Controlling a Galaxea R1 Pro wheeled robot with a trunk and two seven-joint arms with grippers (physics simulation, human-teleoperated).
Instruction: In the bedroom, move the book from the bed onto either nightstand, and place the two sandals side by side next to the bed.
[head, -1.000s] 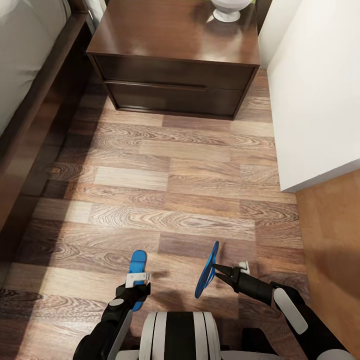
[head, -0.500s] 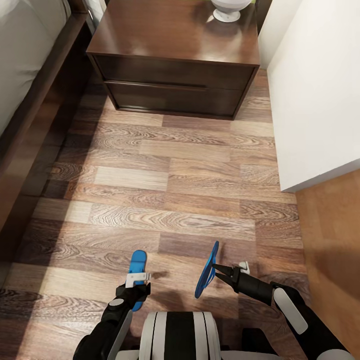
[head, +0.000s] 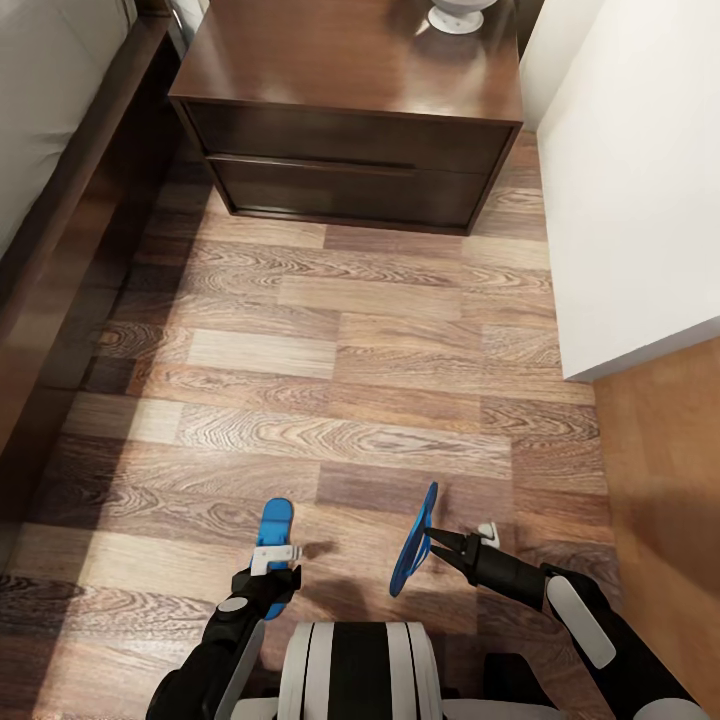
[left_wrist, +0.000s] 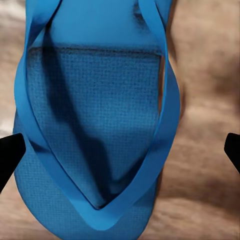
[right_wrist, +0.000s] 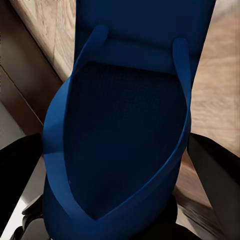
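Two bright blue sandals show in the head view, low in the picture just ahead of my trunk. The left sandal lies flat on the wood floor, and my left gripper hovers over its near end. In the left wrist view the black fingertips stand wide apart, clear of the sandal. My right gripper is shut on the other sandal, which it holds up on its edge above the floor. The dark nightstand stands ahead and the bed runs along the left. The book is out of view.
A white rounded object sits on the nightstand's back right corner. A white wall juts in on the right, narrowing the floor strip between it and the bed frame.
The head camera has shifted slightly, so the nightstand sits a little higher in the picture. Both arms and both sandals are where they were.
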